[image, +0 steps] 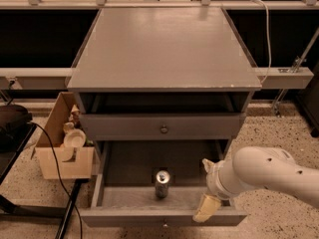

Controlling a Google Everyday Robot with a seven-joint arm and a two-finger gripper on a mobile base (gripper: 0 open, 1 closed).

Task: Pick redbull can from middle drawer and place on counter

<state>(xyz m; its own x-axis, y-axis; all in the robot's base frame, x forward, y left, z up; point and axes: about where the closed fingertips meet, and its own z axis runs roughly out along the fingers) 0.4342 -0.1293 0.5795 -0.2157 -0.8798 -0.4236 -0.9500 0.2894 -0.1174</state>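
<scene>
The redbull can (162, 183) stands upright on the floor of the pulled-out middle drawer (129, 195), near its front and centre. My gripper (206, 186) is at the drawer's right front corner, to the right of the can and apart from it. It is open and empty, with one cream fingertip (206, 164) farther back and the other (206, 208) over the drawer's front edge. The grey counter (164, 49) is the bare cabinet top above.
A closed drawer front with a round knob (163, 129) sits above the open drawer. A cardboard box with cups (65, 146) stands left of the cabinet, with a black cable (52, 158) hanging across it. A white cord (269, 34) runs down at the right.
</scene>
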